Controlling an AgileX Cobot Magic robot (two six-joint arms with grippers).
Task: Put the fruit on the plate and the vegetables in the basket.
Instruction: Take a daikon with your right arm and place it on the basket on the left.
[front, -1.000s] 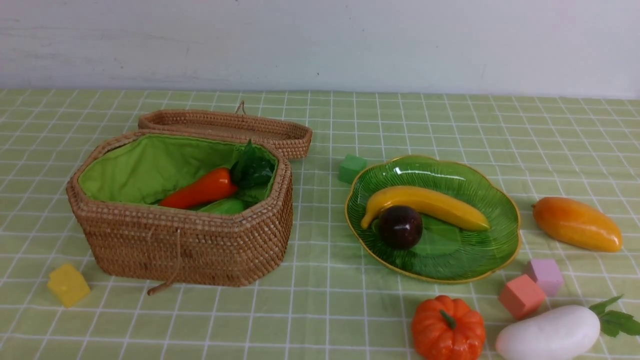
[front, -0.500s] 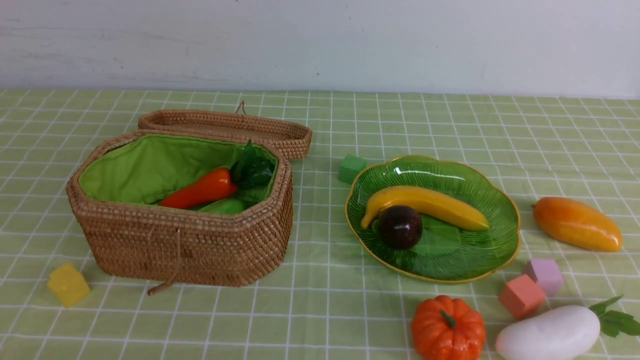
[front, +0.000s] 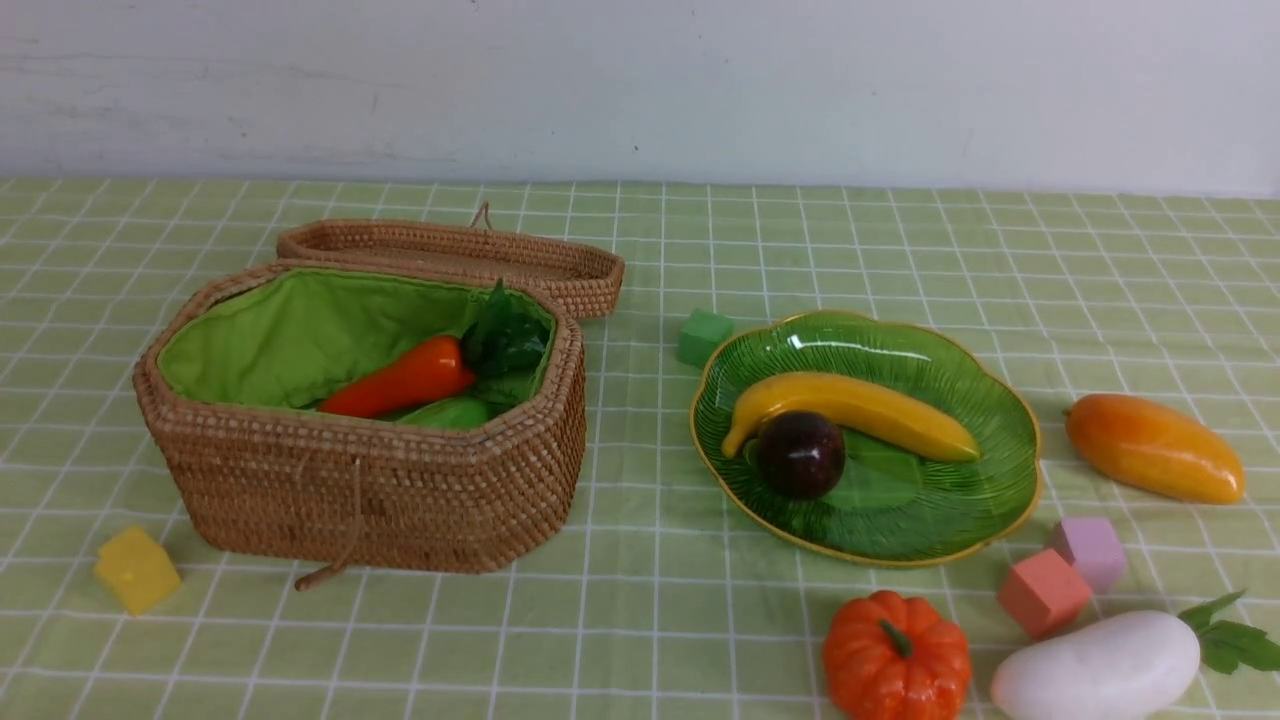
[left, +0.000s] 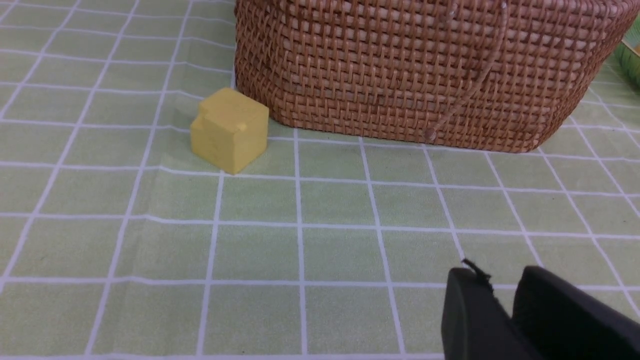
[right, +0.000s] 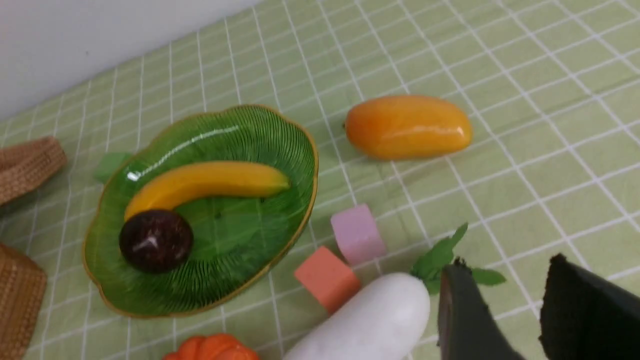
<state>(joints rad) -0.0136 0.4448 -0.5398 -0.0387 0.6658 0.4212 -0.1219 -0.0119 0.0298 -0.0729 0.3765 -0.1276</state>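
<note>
Right gripper (right: 507, 262) part-open and empty, well above the table, short of the white radish (right: 370, 320).
Its fingers (right: 465, 310) stand apart with bare tablecloth (right: 525, 190) between them and clasp nothing. The radish's leaves (right: 440, 257) lie on the table, well below and beyond the fingertips. The radish looks smooth, rigid and probably light, so slippery: take it across the thick white middle, not by the floppy leaves. Farther out from the fingers the glossy mango (right: 407, 127) lies on the tablecloth, apart from the plate (right: 240, 125); it wants a grip across its short waist. The left gripper (left: 500, 272) holds nothing. Its fingers look nearly together, though I cannot tell whether they meet. The basket (left: 400, 75) is well ahead of them.
</note>
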